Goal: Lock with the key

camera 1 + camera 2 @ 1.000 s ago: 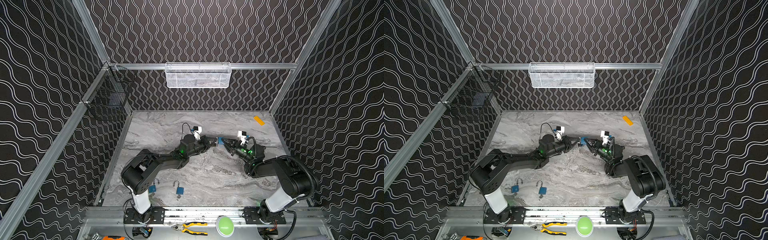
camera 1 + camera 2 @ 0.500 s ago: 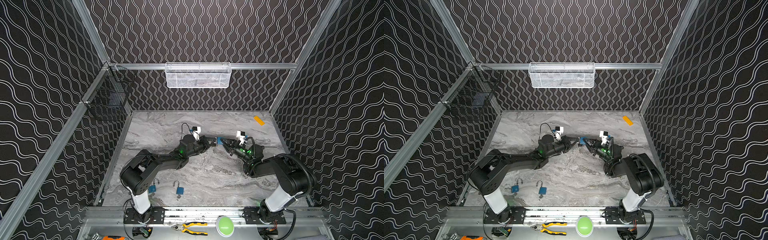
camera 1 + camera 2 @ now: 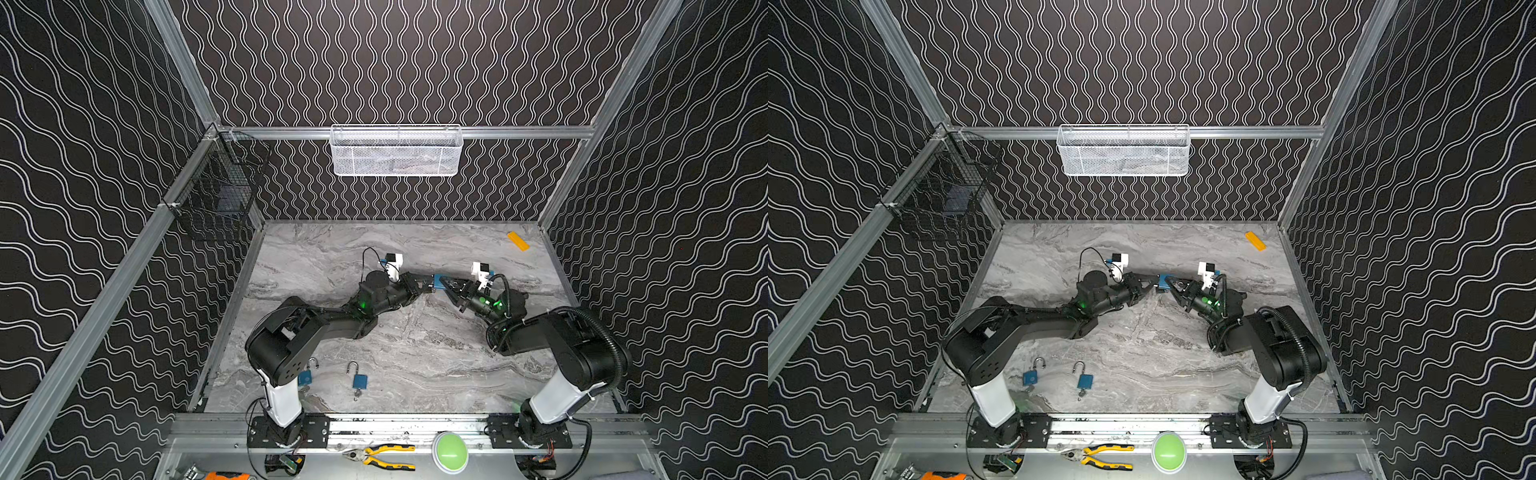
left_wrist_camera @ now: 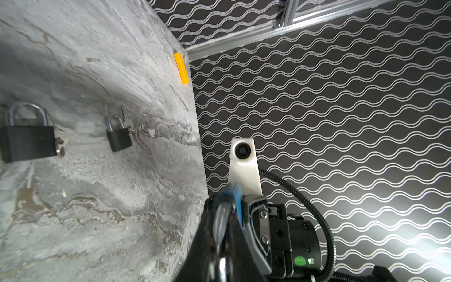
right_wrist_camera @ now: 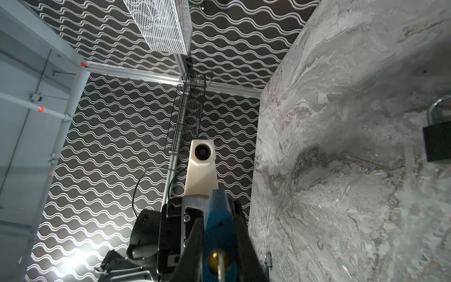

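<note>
top views, blue padlock point(image 3: 438, 281): held over the bench point(image 3: 415, 357), middle, toward the back, between both arms (same in both top views).
top views, left pincer point(image 3: 428, 284): tip at the padlock's left end; finger gap too small to read from here.
top views, right pincer point(image 3: 446, 284): tip at the padlock's right end, nose to nose with the left one.
top views, rest: spare padlock point(image 3: 360, 380) and second spare padlock point(image 3: 305, 377) lie flat near the left arm's base; yellow block point(image 3: 518, 241) in the far right corner.
left wrist, left pincer point(image 4: 223, 210): narrow, clamped on the steel shackle point(image 4: 219, 221); blue body sits just past the fingertips.
left wrist, right pincer: one finger pressed against the blue body's side.
right wrist, right pincer point(image 5: 219, 210): narrow, fingers flank the blue body on both sides, gripping it.
right wrist, key point(image 5: 221, 268): blade in the brass keyhole on the padlock's underside; its head is out of frame.
</note>
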You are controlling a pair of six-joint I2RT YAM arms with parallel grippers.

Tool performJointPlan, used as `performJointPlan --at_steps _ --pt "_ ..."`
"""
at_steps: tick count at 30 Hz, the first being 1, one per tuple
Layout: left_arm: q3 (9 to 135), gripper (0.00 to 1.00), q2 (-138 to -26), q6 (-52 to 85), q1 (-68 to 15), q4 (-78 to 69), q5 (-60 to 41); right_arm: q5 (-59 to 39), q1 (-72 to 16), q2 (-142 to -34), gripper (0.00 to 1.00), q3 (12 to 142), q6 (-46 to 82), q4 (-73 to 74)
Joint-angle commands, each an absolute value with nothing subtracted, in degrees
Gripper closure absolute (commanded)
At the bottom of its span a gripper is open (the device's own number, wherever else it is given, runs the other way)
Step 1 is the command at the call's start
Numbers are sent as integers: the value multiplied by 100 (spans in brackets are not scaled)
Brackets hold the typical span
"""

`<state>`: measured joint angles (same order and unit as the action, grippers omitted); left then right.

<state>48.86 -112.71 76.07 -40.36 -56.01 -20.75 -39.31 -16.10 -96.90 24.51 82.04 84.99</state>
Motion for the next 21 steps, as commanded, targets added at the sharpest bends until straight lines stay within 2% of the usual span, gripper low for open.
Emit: performJointPlan --at_steps 1,3,5,10,12,15,18,21 --pt "5000 87 -11346 7421 -4101 -5360 -2589 -5324 -1758 -9690 100 2522 8281 9404" --pt "5009 89 -11364 7406 -4097 -5302 -2593 -5321 -1758 -9686 100 2531 8271 9381" --pt "4972 100 -11338 7402 -4098 -5257 -2563 -5301 -1749 -9670 100 2522 8253 9375" --pt "4990 100 -11310 7356 -4086 -5102 -2544 -5215 -1711 -9718 100 2480 8362 9515" --pt "4992 100 -11311 7347 -4068 -5056 -2529 -5182 -1647 -9792 91 2450 8521 9739" --pt "4981 100 -11320 7357 -4019 -5034 -2568 -5057 -1495 -9772 71 2350 8582 9857" --pt "4902 100 -11264 7357 -3991 -5053 -2558 -4979 -1351 -9706 63 2274 8587 9856" --pt "4888 100 -11202 7353 -3995 -5028 -2587 -4924 -1269 -9736 62 2209 8605 9861"
